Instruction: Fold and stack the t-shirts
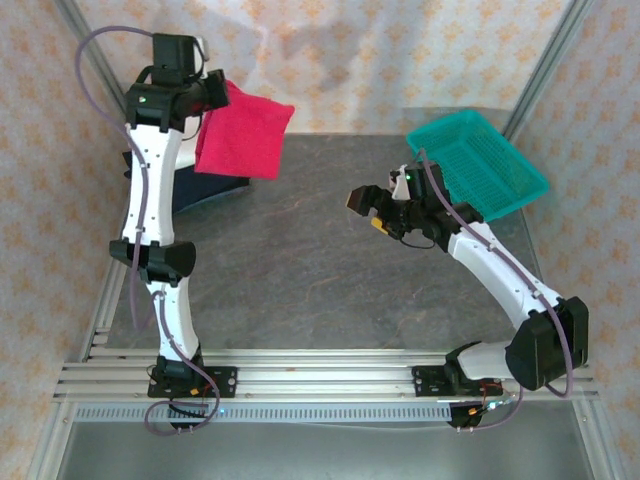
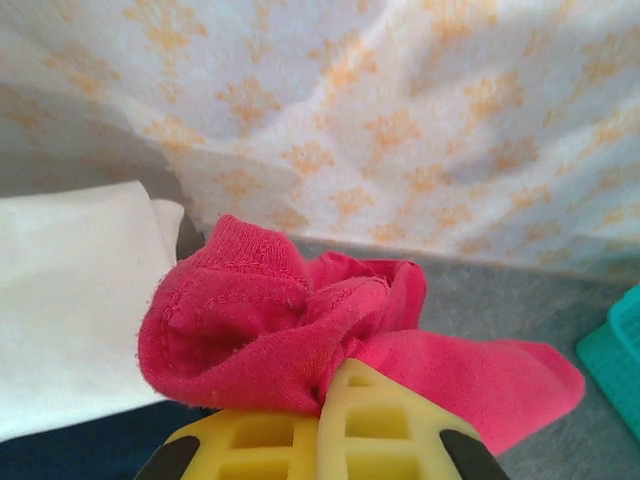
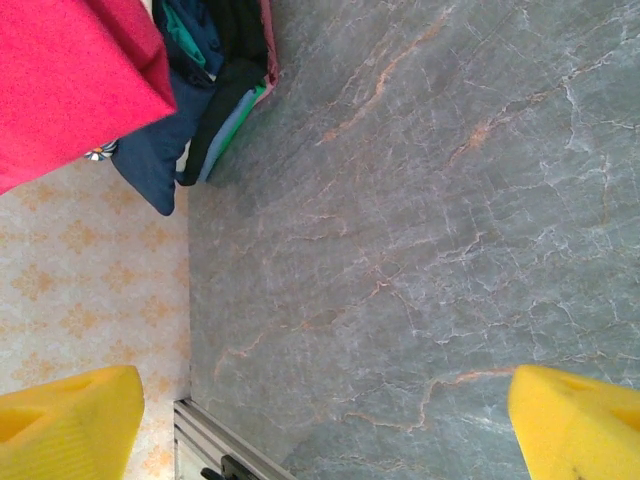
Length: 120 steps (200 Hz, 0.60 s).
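Left gripper (image 2: 325,392) clamped on red t-shirt (image 1: 245,135) (hanging aloft), right gripper (image 3: 322,420) spread wide, empty

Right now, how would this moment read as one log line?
left gripper: shut on red shirt, held aloft | right gripper: open, holding nothing, above table | shirt pile: far left

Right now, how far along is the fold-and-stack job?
Done: red t-shirt looks folded; white shirt and navy shirt lie piled at far left. In hand: left gripper pinches the red one, aloft beside them. Left: set it on top. The right gripper is open over the table.
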Each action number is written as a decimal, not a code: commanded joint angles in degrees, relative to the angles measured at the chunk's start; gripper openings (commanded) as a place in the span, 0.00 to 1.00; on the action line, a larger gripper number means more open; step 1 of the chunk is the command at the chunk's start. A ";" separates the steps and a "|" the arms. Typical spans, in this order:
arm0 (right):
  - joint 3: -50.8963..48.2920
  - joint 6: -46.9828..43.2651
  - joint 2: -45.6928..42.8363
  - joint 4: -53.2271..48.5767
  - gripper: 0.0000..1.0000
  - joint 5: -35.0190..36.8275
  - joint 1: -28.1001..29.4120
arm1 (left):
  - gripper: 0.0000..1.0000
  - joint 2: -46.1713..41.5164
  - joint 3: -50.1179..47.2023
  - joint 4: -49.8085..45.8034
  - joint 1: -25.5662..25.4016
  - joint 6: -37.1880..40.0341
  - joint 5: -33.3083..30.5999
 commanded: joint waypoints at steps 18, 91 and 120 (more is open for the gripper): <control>-1.78 1.28 0.38 3.47 0.94 -0.35 0.12 | 0.00 -1.67 3.84 6.84 3.97 -5.94 3.50; -2.24 1.82 2.68 5.80 0.94 -0.59 0.07 | 0.00 1.90 4.14 10.80 8.69 -8.93 5.24; -2.41 2.46 4.31 7.11 0.94 -1.06 0.08 | 0.00 4.12 4.14 10.54 9.54 -8.49 4.84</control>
